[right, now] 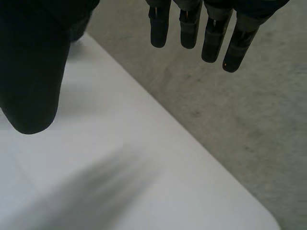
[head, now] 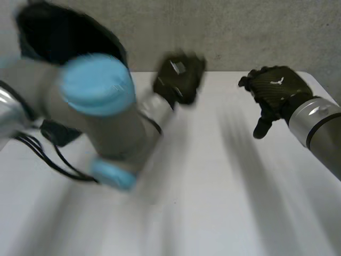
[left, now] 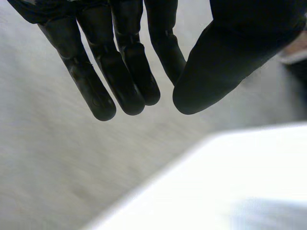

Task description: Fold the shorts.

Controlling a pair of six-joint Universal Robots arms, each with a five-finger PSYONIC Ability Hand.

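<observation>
The black left hand (head: 178, 77) hangs above the far edge of the white bench (head: 213, 186), fingers straight, thumb against the forefinger, holding nothing. The black right hand (head: 274, 88) hovers near the far right corner, fingers relaxed and empty. Where the shorts lie, or which way they point, I cannot tell.

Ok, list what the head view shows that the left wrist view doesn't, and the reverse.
Head view adds: the black right hand, open above the white table's far right corner, and the left arm of grey joints and light-blue caps stretched over the table. Left wrist view adds: the black left hand's palm side, fingers straight, thumb against the forefinger, holding nothing, fingertips against the grey speckled wall. Shared: the left hand, the table, the wall beyond its edge.
</observation>
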